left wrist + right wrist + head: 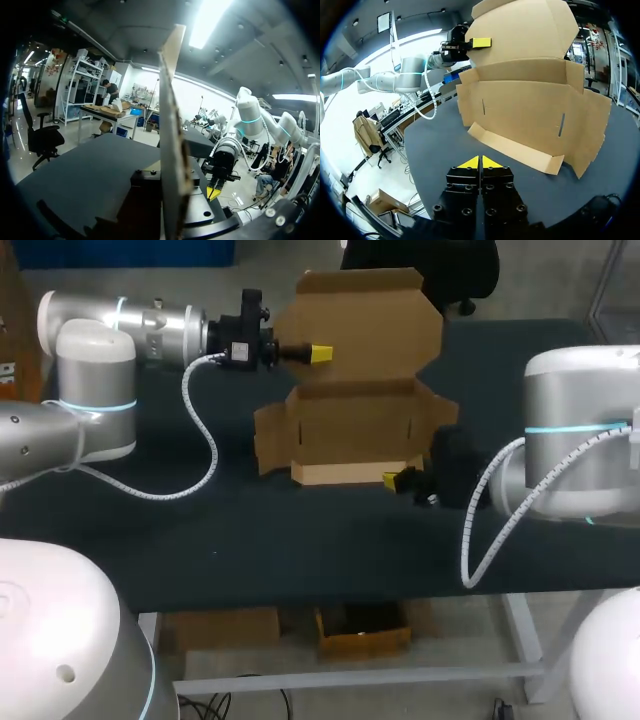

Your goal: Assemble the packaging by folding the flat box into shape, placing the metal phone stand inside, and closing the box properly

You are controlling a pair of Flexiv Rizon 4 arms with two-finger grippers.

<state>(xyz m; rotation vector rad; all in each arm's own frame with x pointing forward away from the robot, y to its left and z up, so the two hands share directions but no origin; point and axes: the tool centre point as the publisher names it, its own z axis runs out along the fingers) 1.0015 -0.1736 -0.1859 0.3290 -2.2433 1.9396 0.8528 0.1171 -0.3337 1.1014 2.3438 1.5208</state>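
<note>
**Q:** Where's the box?
**A:** The box (352, 430) stands near upright on your dark tabletop (300, 540), more opened sheet than carton. The lid (365, 315) is on top, a slotted panel sits under it, and the front flap (512, 150) is bent forward onto the tabletop. Your left pincer (317, 353) grips the lid's edge, one yellow tip on the near face and the other finger behind the card.

**Q:** Does the left wrist view back that up?
**A:** It gives you the card edge-on only, rising between the black fingers (197, 202). Their yellow tips are hidden there.

**Q:** And your right side?
**A:** The right pincer (480, 163) is closed on nothing, tips pressed together. It sits low over the tabletop just short of the front flap, with a strip of bare surface between. The head view shows one yellow tip by the flap's right end; the rest merges into the dark wrist. Only the left wrist view shows it head-on, beyond the card.

**Q:** Does the right wrist view add anything?
**A:** Two narrow slots (562, 125) show in the panel; the head view catches both. The side flaps (592, 135) stick out at either end.

**Q:** Any print?
**A:** Plain brown card in every view, nothing you could read.
</note>
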